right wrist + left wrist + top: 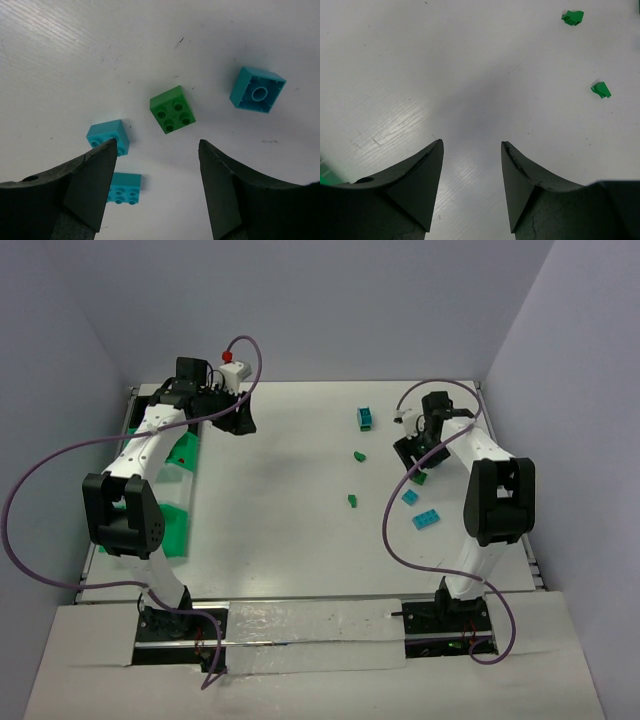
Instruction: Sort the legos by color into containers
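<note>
Green square brick studs up, set diagonal before right hand, fingers apart, left hand likewise apart, empty

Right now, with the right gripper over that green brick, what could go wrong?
1. A teal brick sits right beside one finger of the open right gripper; closing may catch or shove it.
2. The green brick lies skewed to the jaws, so a pinch on its corners could spin it or pop it out.
</note>
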`<state>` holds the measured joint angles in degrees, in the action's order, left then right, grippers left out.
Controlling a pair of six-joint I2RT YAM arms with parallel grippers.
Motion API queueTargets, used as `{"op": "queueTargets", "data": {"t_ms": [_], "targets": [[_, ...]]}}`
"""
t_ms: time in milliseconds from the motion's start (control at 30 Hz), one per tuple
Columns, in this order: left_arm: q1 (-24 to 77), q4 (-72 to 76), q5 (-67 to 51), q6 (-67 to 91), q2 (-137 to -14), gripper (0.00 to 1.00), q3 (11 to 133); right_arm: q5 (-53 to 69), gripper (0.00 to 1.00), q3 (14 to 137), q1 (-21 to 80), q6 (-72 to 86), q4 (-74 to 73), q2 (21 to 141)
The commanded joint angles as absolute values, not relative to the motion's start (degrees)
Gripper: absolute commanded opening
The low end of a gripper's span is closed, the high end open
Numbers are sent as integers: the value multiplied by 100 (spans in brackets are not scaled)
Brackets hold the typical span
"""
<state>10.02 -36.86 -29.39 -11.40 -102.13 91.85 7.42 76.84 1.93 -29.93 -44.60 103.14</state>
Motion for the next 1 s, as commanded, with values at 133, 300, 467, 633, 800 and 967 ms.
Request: {"op": "queueTargets", "data": {"t_ms": [133,300,467,633,800,967], "targets": [[1011,-3757,-3029,-1265,-10095,59,9357,673,71,8011,141,-3592,-4263,10826],[1011,-3727,-3015,-1242,-10046,59,9235,586,70,7957,132,-3779,-4131,11065],[1011,-3683,-3041,-1222,-9945,59,9061,532,57,7866,119,-3836,-4074,11210],[1003,-3516,-3065,-1249,-9734,57,8741,586,33,7918,115,-3828,-4067,11182],[905,-2933,-3459,-1020,-9352,58,8267,1788,16,8890,123,-3186,-4665,10957],[903,-1596,-4098,-815,-8693,61,7407,4373,0,10050,247,-1090,-4622,10784]]}}
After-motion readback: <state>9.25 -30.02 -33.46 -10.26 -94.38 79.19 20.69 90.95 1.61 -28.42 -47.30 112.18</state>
